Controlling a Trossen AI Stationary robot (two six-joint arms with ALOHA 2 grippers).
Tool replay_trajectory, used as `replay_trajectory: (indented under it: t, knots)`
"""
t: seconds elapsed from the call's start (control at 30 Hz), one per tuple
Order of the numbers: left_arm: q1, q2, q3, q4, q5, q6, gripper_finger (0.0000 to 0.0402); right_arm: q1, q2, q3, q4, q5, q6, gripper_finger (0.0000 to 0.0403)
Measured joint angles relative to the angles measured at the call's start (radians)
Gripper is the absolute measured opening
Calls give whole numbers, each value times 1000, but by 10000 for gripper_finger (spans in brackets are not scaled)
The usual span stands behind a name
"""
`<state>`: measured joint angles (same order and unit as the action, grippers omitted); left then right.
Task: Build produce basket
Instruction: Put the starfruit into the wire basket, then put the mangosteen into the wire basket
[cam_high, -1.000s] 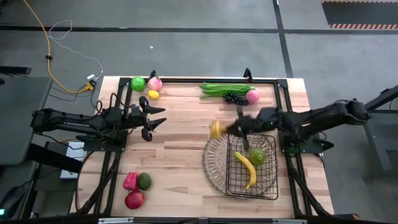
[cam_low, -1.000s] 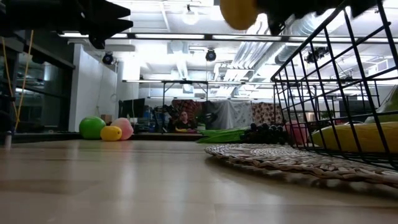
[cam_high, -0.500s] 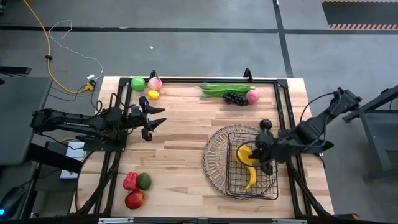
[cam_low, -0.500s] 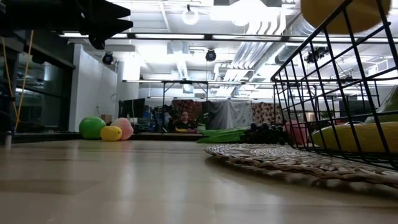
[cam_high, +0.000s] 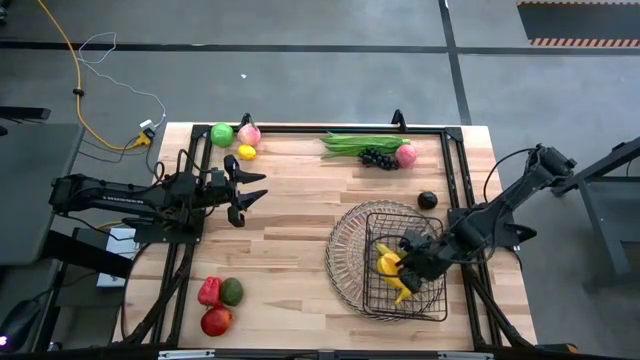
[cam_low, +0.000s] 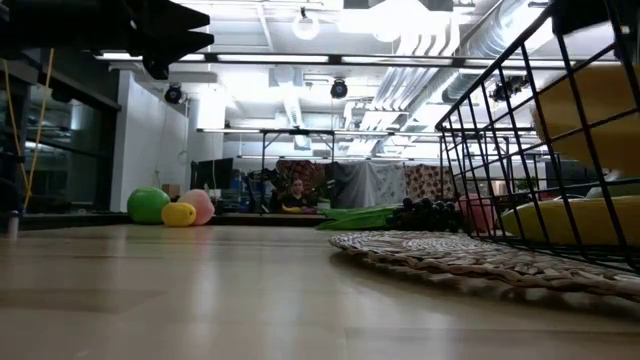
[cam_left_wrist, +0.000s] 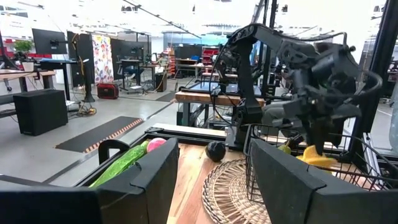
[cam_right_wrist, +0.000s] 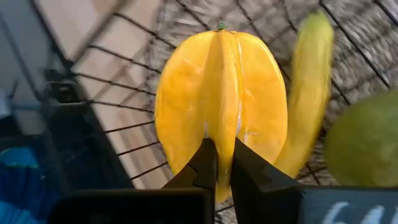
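My right gripper (cam_right_wrist: 224, 163) clenches a ridged yellow star fruit (cam_right_wrist: 221, 102) inside the basket (cam_high: 345, 262) | banana (cam_high: 400, 268) and green fruit (cam_right_wrist: 367, 143) beside it | risk: release tilted, it snags the mesh | left gripper (cam_high: 248, 196) idles far left, part-open.

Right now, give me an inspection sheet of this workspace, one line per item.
Surface: wooden table, dark frame around it.
Job's things: basket at right front, holding a banana and a green fruit. Green apple, peach, lemon far left; green beans, grapes, second peach far right; pepper, avocado, red apple near left.
Clutter: dark round item beside the basket.
End effectors: right end effector shut on a yellow star fruit inside the basket; left end effector waits open at left.
Cables: yellow cable on the floor.
Surroundings: person seated far behind.
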<state>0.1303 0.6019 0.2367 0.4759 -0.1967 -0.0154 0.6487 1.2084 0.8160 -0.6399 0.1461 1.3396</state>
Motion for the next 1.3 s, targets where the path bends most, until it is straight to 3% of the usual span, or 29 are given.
replay_trajectory:
  t: [0.43, 0.6, 0.83, 0.93, 1.1, 1.3]
  knots:
    - [0, 0, 0, 0, 0, 0, 191, -8, 96, -1, 84, -4, 80, 68]
    - [0, 0, 0, 0, 0, 0, 191, -15, 128, -1, 77, -26, 119, 116]
    - [0, 0, 0, 2, 0, 1, 191, -67, 85, 59, -40, -116, -84, 190]
    - [0, 0, 0, 8, 0, 1, 191, -73, 44, 142, -208, -16, -159, 202]
    - [0, 0, 0, 21, 0, 1, 191, -105, -7, 242, -387, 341, -286, 204]
    - [0, 0, 0, 21, 1, -5, 191, -295, -21, 177, -378, 446, -492, 204]
